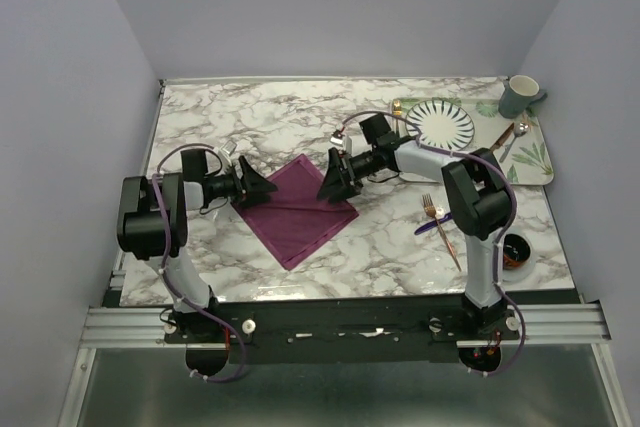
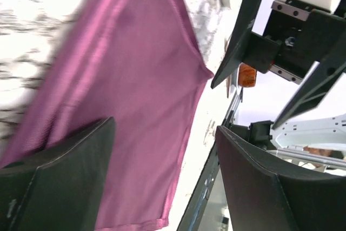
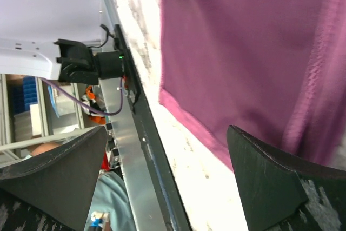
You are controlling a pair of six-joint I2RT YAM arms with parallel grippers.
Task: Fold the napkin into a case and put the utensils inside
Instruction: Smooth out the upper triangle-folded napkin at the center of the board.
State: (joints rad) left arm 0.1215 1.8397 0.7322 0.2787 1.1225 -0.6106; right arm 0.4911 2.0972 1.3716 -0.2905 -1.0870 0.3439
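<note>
Overhead view: the arm bases line the bottom edge. Mid-frame, the napkin lies as a flat diamond. The left gripper and right gripper sit at its left and right sides, both spread and empty. The fork and knife lie crossed at right, on the bare table.

Left wrist view: jaws wide over the cloth.

Right wrist view: likewise, by a hem.

By my reckoning no case exists yet, so folding and loading both remain.
</note>
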